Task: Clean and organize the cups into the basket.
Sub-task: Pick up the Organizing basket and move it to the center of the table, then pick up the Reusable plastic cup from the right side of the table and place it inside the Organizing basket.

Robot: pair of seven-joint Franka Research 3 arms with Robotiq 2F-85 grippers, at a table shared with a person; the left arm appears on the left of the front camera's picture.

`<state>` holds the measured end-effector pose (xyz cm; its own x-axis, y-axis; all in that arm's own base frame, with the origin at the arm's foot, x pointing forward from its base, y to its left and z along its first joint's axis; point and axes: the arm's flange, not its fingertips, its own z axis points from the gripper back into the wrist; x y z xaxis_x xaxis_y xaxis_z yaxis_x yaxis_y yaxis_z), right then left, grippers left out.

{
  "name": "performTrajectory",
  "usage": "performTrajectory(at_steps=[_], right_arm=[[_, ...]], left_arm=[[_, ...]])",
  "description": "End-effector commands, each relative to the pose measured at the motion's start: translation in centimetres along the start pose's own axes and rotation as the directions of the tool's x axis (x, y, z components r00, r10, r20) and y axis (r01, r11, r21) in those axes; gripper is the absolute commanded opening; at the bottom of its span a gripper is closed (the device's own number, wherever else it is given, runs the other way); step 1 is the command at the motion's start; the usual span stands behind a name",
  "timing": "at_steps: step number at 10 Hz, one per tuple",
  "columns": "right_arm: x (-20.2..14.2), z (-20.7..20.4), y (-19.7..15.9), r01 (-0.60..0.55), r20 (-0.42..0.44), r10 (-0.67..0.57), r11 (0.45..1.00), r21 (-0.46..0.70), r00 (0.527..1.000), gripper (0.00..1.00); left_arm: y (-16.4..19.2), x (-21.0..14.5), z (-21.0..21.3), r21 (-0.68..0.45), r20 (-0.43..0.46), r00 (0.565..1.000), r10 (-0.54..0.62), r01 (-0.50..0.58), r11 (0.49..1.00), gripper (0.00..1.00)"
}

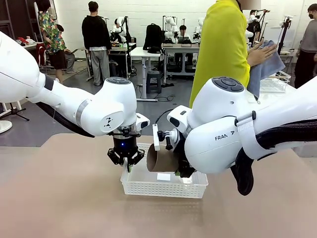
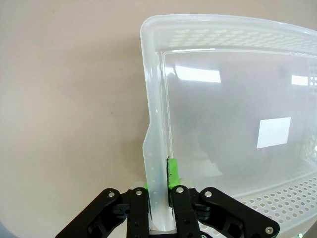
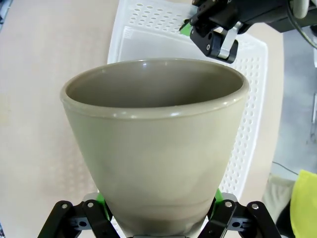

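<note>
A taupe-brown cup (image 1: 161, 158) lies on its side just above the white perforated basket (image 1: 148, 188), its mouth facing picture left. My right gripper (image 1: 173, 159) is shut on its base. In the right wrist view the cup (image 3: 153, 144) rises between the green pads (image 3: 217, 197) of my right gripper (image 3: 158, 201), with the basket (image 3: 250, 94) below it. My left gripper (image 1: 127, 162) is shut on the basket's left end wall. In the left wrist view my left gripper (image 2: 159, 181) pinches that wall (image 2: 154, 124), with one green pad (image 2: 172, 171) inside the basket.
A person in a yellow top stands at the far side holding a blue-grey cloth (image 1: 267, 64). A white wire rack (image 1: 275, 83) stands at the far right. Bare tan tabletop (image 1: 59, 198) lies left of and in front of the basket.
</note>
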<state>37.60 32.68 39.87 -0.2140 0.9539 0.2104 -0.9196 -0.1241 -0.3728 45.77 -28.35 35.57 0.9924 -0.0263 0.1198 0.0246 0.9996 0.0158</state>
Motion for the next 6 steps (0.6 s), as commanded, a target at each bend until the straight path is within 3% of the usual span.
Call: performTrajectory(at_steps=[1, 3, 6], right_arm=[[-0.9, -1.1, -0.4, 0.011, 0.043, -0.011, 1.000, -0.016, 0.999, 0.81], [-1.4, -2.2, -0.9, 0.033, 0.068, -0.031, 0.999, -0.028, 0.997, 0.81], [-3.0, -4.8, -1.8, 0.083, 0.034, -0.083, 0.996, 0.013, 0.996, 0.81]], left_arm=[[-0.1, 0.0, 0.1, 0.003, -0.001, 1.000, -0.002, 0.002, 1.000, 0.00], [-0.1, 0.0, 0.1, 0.003, -0.001, 1.000, -0.002, 0.002, 1.000, 0.00], [-0.1, 0.0, 0.1, 0.003, -0.001, 1.000, -0.002, 0.002, 1.000, 0.00]])
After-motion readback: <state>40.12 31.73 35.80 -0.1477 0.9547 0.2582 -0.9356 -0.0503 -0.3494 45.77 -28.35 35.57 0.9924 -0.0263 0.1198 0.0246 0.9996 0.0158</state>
